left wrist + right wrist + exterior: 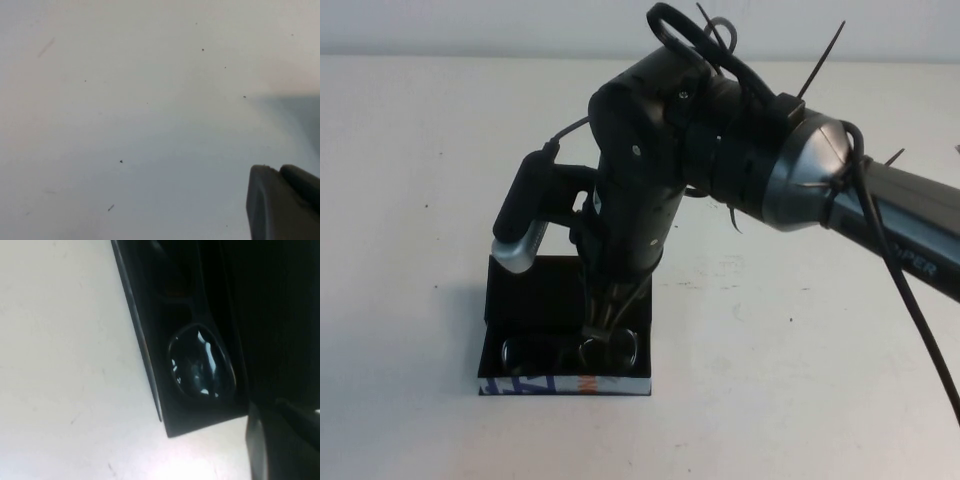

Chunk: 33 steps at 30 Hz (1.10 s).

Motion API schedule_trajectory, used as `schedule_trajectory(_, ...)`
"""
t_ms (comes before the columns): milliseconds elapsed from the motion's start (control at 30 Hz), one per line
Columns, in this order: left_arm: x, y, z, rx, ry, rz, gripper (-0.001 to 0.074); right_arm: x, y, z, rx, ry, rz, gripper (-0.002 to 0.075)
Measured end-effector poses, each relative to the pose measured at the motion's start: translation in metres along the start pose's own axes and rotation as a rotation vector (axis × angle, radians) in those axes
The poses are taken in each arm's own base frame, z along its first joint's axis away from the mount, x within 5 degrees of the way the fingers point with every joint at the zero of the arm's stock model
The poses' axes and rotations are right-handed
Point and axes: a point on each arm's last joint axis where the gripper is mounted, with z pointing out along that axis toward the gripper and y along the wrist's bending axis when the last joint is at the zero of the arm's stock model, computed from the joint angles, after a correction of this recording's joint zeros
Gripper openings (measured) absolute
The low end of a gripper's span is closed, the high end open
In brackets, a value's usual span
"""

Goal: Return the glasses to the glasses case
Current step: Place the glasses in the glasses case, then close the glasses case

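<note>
White tabletop fills the high view, with a pale wall band along the top edge. At lower left of centre sits the glasses case (pixel 520 300), open, its matte black lid raised toward the back and its printed white-and-blue front strip facing me. The glasses (pixel 570 352) lie inside the case along its front wall, lenses catching light; in the right wrist view one shiny lens (pixel 201 363) shows against the black lining, close to a corner of the case.

My right arm reaches in from the right edge and bends down over the case. The right gripper (pixel 603 325) hangs above the case at the middle of the frame. Its fingers appear close together above the glasses, and they hold nothing.

The left gripper (pixel 282 202) appears only as a dark corner at lower right of its wrist view, over bare table; I cannot tell its finger state.

I judge the placing step done. Next I would lift clear, then close the lid.
</note>
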Motion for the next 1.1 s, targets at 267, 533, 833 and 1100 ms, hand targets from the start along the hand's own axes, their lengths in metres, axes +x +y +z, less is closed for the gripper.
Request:
schedule_trajectory(267, 0.000, 0.000, 0.000, 0.000, 0.000, 0.001, 0.0000, -0.004, -0.012, -0.003, 0.016, -0.116, 0.132, -0.0011)
schedule_trajectory(533, 0.000, 0.000, 0.000, 0.000, 0.000, 0.001, 0.0000, -0.001, -0.018, -0.007, -0.110, -0.200, 0.205, -0.0011)
schedule_trajectory(833, -0.018, -0.003, -0.002, 0.065, -0.193, -0.324, 0.0000, 0.000, -0.019, -0.007, -0.127, -0.203, 0.209, -0.0011)
schedule_trajectory(1100, -0.022, -0.010, -0.002, 0.156, -0.105, -0.676, 0.0000, -0.001, -0.019, -0.008, -0.128, -0.212, 0.275, -0.0011)
